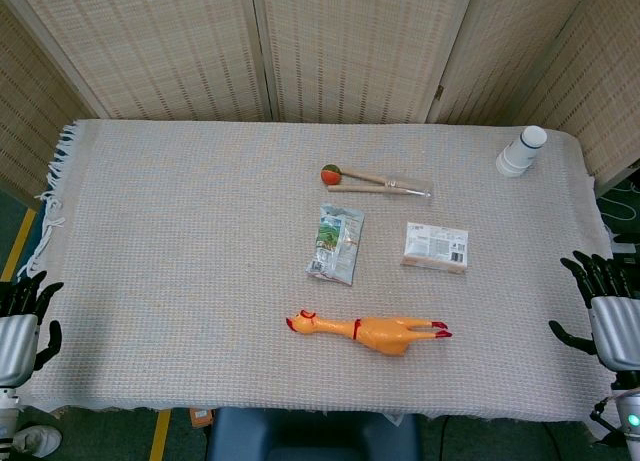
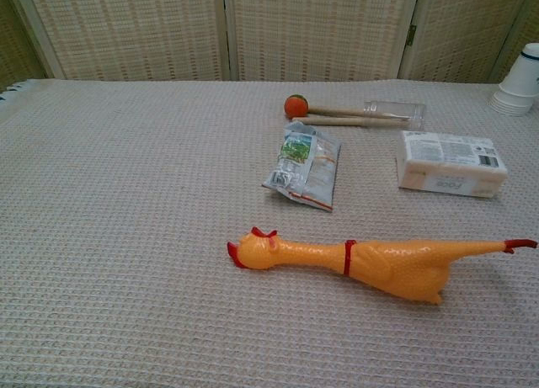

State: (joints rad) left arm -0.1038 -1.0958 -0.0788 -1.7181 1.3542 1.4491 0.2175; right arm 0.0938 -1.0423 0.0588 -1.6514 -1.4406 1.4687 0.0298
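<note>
Woven beige cloth [image 1: 180,271] covers the whole table, and nothing on it looks handled yet. The yellow rubber chicken [image 1: 372,331] lies lengthwise at lower centre, head to the left. Above it sit a white packet [image 1: 436,247], a snack pouch [image 1: 335,243], a stack of paper cups [image 1: 521,151] at upper right, and a ball-tipped stick [image 1: 360,177]. The left hand [image 1: 22,321] and right hand [image 1: 603,306] wait at the frame's edges, fingers spread, holding nothing, well apart from everything; all work remains.
</note>
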